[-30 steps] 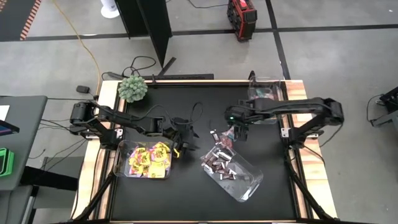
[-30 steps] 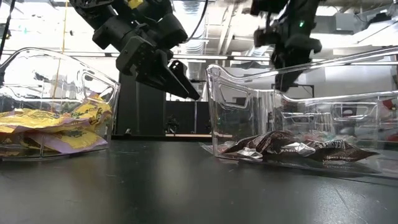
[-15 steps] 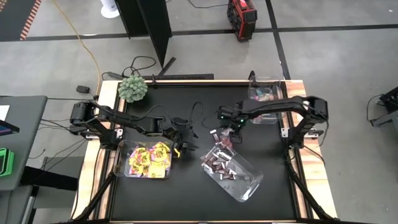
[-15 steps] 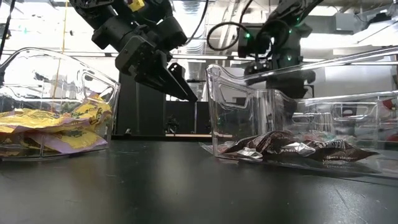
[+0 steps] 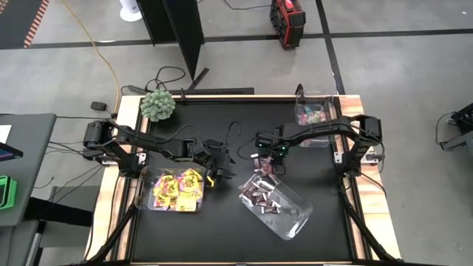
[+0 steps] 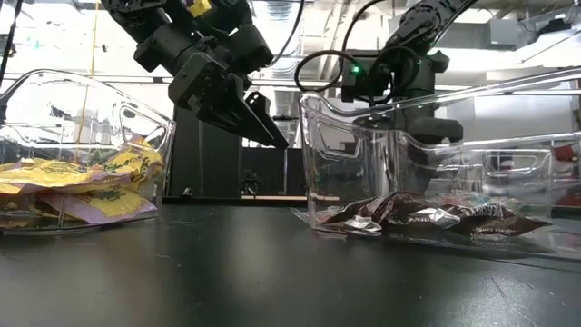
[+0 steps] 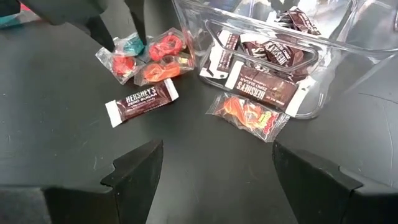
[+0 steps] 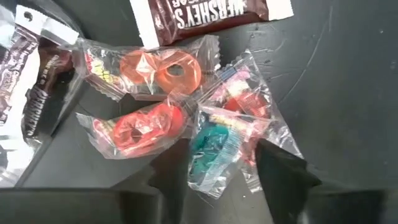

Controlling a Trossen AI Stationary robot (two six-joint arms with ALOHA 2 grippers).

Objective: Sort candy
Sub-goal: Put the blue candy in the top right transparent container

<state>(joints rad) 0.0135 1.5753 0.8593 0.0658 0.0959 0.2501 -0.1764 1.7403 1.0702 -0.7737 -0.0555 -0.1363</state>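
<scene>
Loose candy lies on the black table by the bin of dark brown bars (image 5: pixel 275 203): a brown bar (image 7: pixel 140 101), orange and red ring packets (image 8: pixel 152 71), and a teal-and-pink packet (image 8: pixel 214 149). My right gripper (image 8: pixel 217 165) points down at this pile, open, with a finger on each side of the teal-and-pink packet. In the high view it (image 5: pixel 266 157) stands at the bin's far end. My left gripper (image 5: pixel 222 168) hangs open above the table beside the bin of yellow packets (image 5: pixel 174 190), with nothing between its fingers. My right gripper comes from above, fingers pointing down on either side of the teal-and-pink packet (image 8: pixel 208 140), which lies flat on the table. Whether the fingers (image 8: pixel 283 174) touch its wrapper I cannot tell.
A third clear bin (image 5: pixel 314 114) with teal-and-pink packets stands at the far right. A fuzzy green plant (image 5: pixel 157 104) sits at the far left corner. One more orange packet (image 7: pixel 249 115) lies against the brown-bar bin's wall.
My right gripper has come down and moved toward the table's left, from above the bin's far end down to the loose candy on the table. The candy lies where it was.
</scene>
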